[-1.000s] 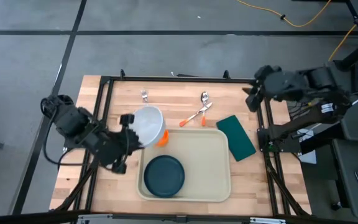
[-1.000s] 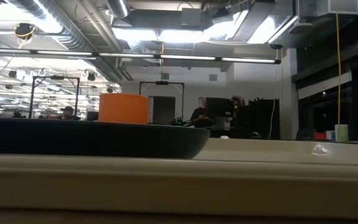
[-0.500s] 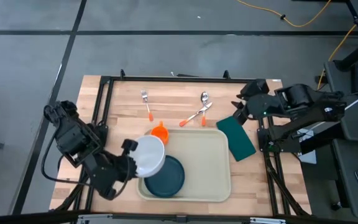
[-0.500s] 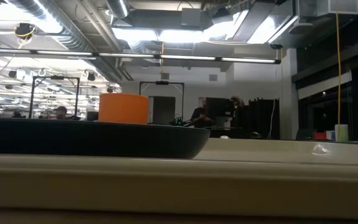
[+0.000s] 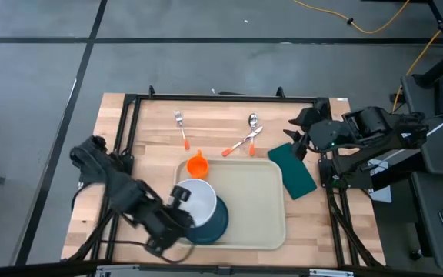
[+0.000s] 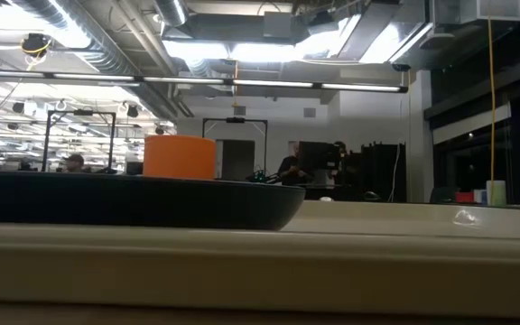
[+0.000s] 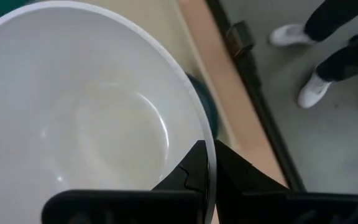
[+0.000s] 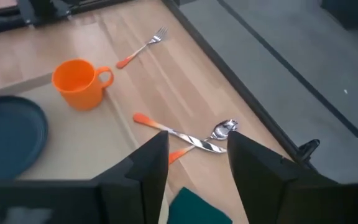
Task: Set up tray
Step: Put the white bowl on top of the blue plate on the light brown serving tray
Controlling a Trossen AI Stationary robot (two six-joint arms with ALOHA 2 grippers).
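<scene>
The beige tray [image 5: 260, 208] lies at the table's near middle, and a dark blue plate [image 5: 215, 223] rests on its left half. My left gripper [image 5: 180, 200] is shut on a white bowl [image 5: 198, 204], which hangs over the plate. The low view shows the plate [image 6: 134, 200] and the tray's rim [image 6: 260, 262] but no bowl. An orange cup [image 5: 197, 164] stands on the tray near its far left corner. My right gripper [image 5: 294, 137] is open and holds nothing, above the far end of a dark green cloth [image 5: 292, 171]. My left gripper pinches the bowl's rim [image 7: 207, 140] on the side toward the table's left, one finger [image 7: 188, 171] inside the bowl and one [image 7: 238, 174] outside. The fingers slant down from the table's near left. The bowl is lifted clear, mouth up, above the plate.
A fork [image 5: 181, 129] with an orange handle lies at the far left of the wood. A spoon [image 5: 253, 121] and a crossed orange-handled utensil [image 5: 237, 145] lie at the far middle. A black frame [image 5: 129, 115] runs round the table. The tray's right half is bare.
My left gripper has carried the bowl from beside the orange cup toward the table's near edge and a little right, sinking and turning, so the bowl now hangs over the plate. My right gripper has come down and leftward toward the cloth's far end, then kept still.
</scene>
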